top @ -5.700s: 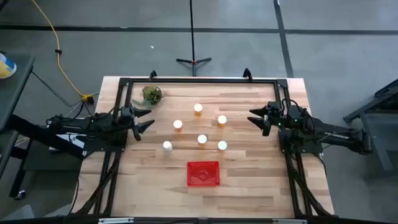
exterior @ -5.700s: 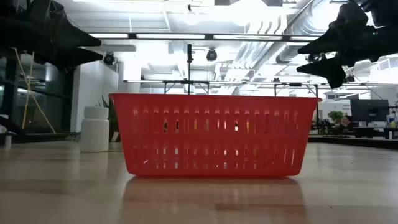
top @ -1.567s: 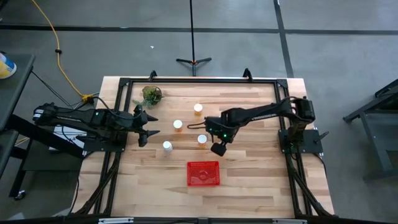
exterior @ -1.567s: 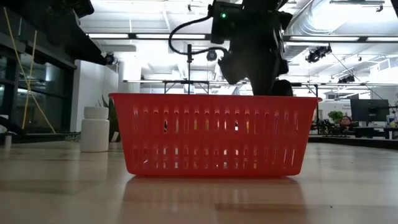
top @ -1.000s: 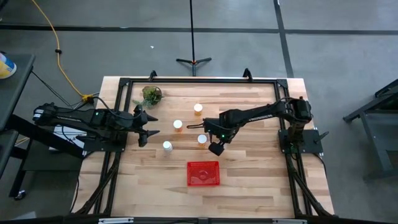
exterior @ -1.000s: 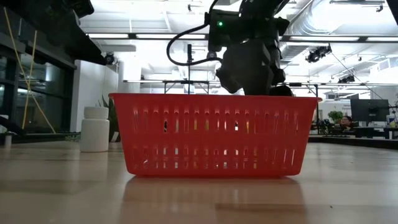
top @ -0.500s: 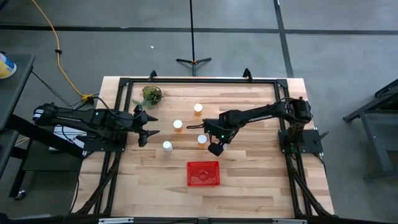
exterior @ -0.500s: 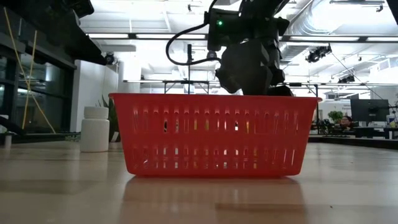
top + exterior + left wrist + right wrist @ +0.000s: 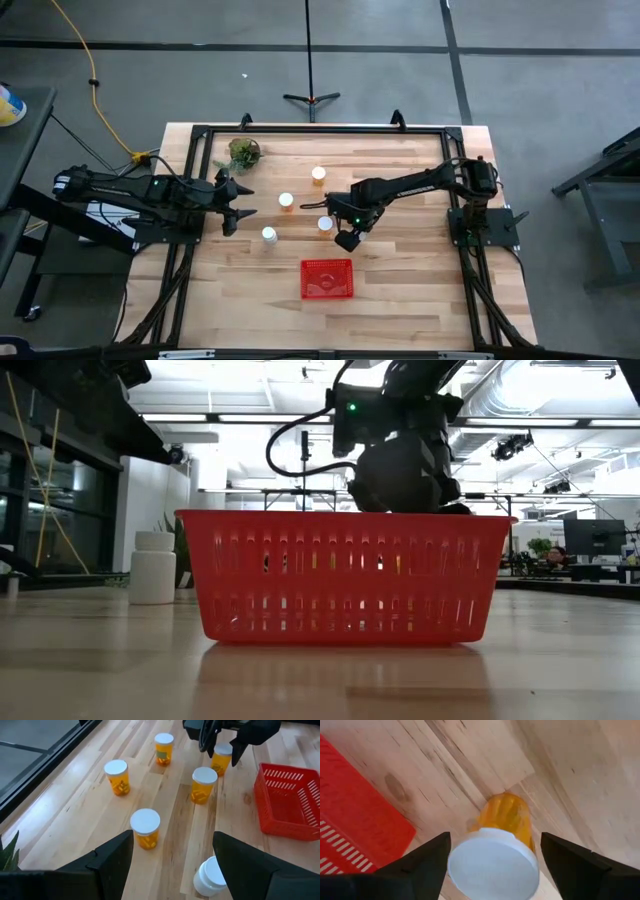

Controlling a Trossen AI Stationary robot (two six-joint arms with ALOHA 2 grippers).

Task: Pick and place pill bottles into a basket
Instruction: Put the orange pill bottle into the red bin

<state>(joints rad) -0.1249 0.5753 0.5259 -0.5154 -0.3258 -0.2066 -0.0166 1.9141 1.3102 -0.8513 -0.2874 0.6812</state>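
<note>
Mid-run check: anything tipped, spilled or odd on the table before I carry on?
Nothing is tipped or spilled. One oddity: the upright bottle by the left gripper is white all over; the other bottles have orange bodies. The right gripper hangs over one orange bottle, fingers open either side.

From above, the right gripper (image 9: 347,238) covers the pill bottle (image 9: 499,850) beneath it. At table height, the red basket (image 9: 345,575) screens the bottles behind it. One white-capped bottle (image 9: 212,876), at the left wrist picture's five o'clock, is half hidden by a finger.
</note>
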